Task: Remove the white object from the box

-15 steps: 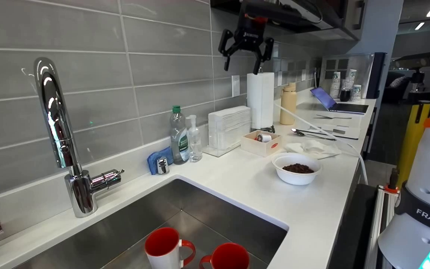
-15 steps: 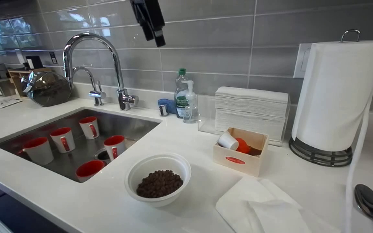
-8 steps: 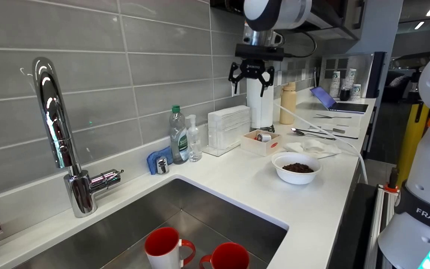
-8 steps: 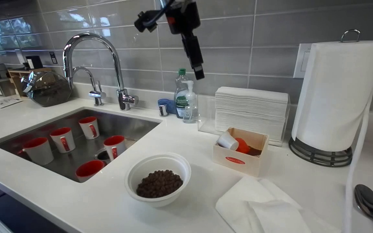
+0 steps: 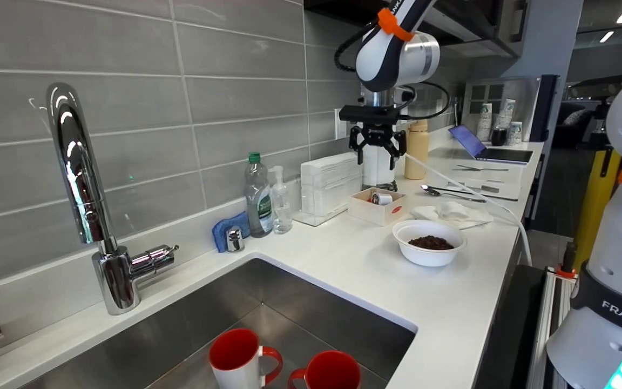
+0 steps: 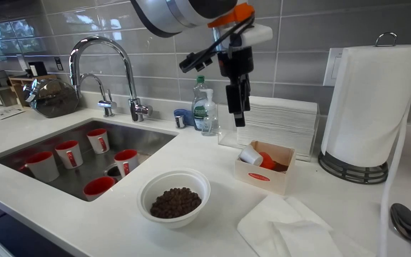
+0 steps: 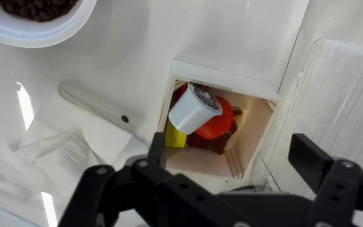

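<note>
The white object is a small white cup-shaped pod [image 7: 186, 115]. It lies tilted in the light wooden box [image 7: 222, 77], on top of a red round item [image 7: 214, 127] and beside yellow and dark brown pieces. The pod [image 5: 382, 199] [image 6: 250, 155] and the box [image 5: 374, 214] [image 6: 277, 182] show in both exterior views, on the counter. My gripper [image 7: 228, 149] is open and empty, pointing down. In both exterior views the gripper [image 5: 376, 163] [image 6: 240, 121] hangs above the box, apart from it. In the wrist view the pod lies ahead of the fingertips, nearer the left finger.
A napkin stack [image 6: 277, 125] in a clear holder stands right behind the box. A white bowl [image 6: 174, 223] of brown pellets and crumpled napkins [image 6: 294, 228] lie in front. A paper towel roll [image 6: 373, 107], soap bottles [image 6: 200, 107] and a sink [image 5: 343, 313] with mugs are nearby.
The arm has come down and across, bringing the gripper from high up to just above the box. The gripper stays open. The pod and the box have not moved.
</note>
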Controlling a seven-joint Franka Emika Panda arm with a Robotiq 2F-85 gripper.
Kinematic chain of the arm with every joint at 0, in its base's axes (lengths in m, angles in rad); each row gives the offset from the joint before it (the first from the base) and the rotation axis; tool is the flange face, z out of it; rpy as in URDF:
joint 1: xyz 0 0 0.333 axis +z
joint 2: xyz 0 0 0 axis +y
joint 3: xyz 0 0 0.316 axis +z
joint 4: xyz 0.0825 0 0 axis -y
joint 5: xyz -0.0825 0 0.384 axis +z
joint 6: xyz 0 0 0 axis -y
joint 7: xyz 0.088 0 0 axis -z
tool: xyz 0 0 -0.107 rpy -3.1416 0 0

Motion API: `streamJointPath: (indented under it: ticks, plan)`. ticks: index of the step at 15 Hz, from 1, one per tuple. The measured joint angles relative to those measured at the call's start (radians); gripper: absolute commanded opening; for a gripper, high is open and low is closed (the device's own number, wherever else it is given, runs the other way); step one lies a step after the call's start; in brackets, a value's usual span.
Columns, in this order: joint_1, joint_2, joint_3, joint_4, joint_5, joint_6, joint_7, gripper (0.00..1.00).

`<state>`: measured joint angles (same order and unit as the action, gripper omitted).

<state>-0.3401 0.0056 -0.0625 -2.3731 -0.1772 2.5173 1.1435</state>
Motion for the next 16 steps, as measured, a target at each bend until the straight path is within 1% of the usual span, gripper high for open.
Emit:
streamJointPath:
  ticks: [4, 6, 11, 12, 13, 15, 16]
  plan:
    - [0.037, 0.107, -0.085, 0.044, 0.005, 0.035, 0.041, 1.0]
    - [0.051, 0.159, -0.116, 0.056, 0.018, 0.066, 0.047, 1.0]
    - [0.086, 0.266, -0.152, 0.091, 0.101, 0.112, 0.043, 1.0]
    - [0.09, 0.283, -0.155, 0.095, 0.122, 0.12, 0.039, 0.91]
    - [0.094, 0.297, -0.157, 0.097, 0.139, 0.13, 0.034, 0.74]
    - [0.097, 0.315, -0.163, 0.097, 0.165, 0.141, 0.023, 0.56]
    - [0.097, 0.319, -0.166, 0.097, 0.177, 0.146, 0.013, 0.46]
